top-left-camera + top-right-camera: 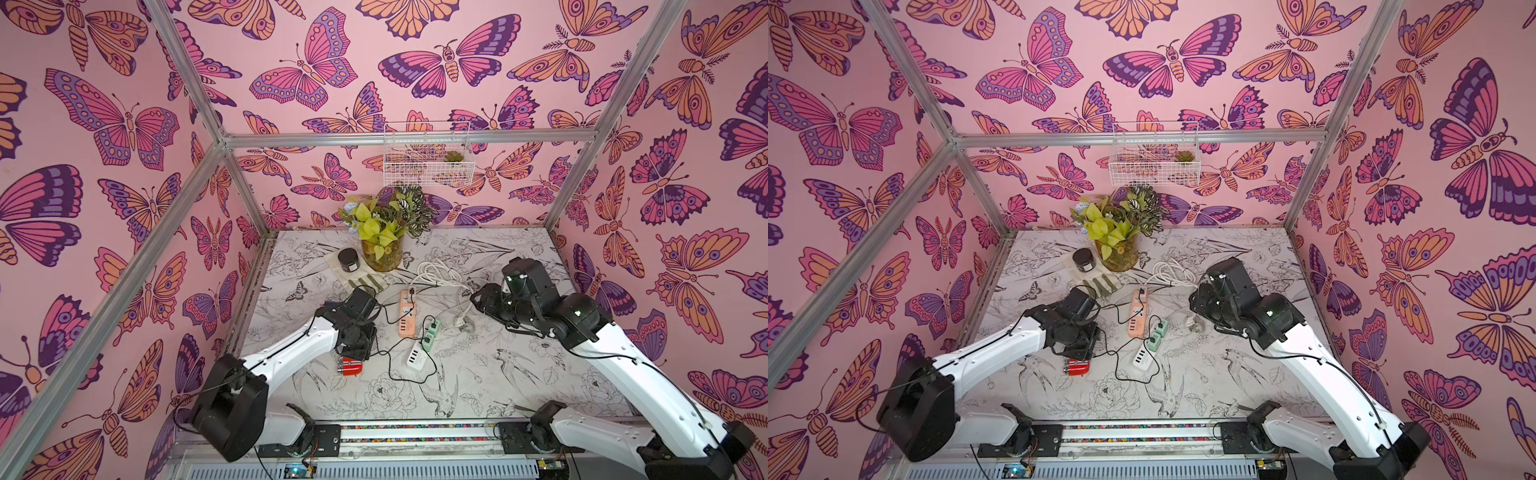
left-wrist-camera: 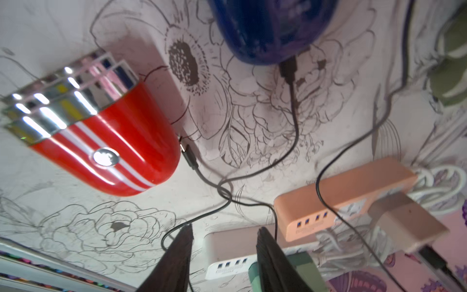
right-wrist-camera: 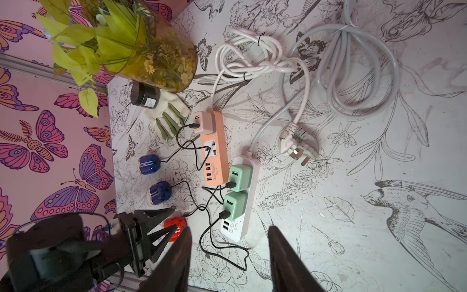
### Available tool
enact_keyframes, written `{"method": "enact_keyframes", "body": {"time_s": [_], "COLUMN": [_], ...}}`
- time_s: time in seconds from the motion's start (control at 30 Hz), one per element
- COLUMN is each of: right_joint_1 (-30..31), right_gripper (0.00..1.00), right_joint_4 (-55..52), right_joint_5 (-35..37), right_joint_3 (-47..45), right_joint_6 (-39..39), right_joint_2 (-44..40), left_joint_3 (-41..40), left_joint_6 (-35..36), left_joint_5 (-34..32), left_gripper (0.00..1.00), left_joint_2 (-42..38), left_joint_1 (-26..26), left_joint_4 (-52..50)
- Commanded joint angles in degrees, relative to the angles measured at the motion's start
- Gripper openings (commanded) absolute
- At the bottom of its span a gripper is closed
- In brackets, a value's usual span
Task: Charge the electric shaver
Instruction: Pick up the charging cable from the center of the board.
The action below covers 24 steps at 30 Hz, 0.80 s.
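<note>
The red shaver (image 2: pixel 108 141) is glossy and rounded, white-striped, with a chrome head. A black cable tip (image 2: pixel 188 154) lies just beside it, seemingly unplugged. Jaws of the left gripper (image 2: pixel 225 230) and right gripper (image 3: pixel 230 228) stand apart, empty.

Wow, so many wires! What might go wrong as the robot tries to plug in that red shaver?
1. The loose plug is tiny and lies flat beside the red shaver; the left gripper, open above, may miss it or knock the shaver away.
2. The black cables cross in a loop; tugging one might drag the blue shaver, already plugged in.
3. The red shaver lies loose, so pushing the plug in may just slide it.
</note>
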Motion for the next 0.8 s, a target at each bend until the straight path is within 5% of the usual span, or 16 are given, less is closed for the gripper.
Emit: {"method": "enact_keyframes", "body": {"time_s": [0.0,0.77], "right_joint_1": [0.36,0.32], "right_gripper": [0.50,0.50], "right_joint_4": [0.22,1.25], "right_joint_5": [-0.44,0.65], "right_joint_3": [-0.19,-2.59], "right_joint_6": [-1.63,-0.18], "right_joint_2": [-1.09,-2.61], "left_joint_3": [0.97,-2.69], "left_joint_6": [-9.03,-13.64], "left_joint_5": [1.76,0.38], "left_gripper": [0.42,0.24], "left_joint_2": [3.47,11.24], "left_joint_1": [0.43,0.25], "left_joint_4": [1.39,1.90]}}
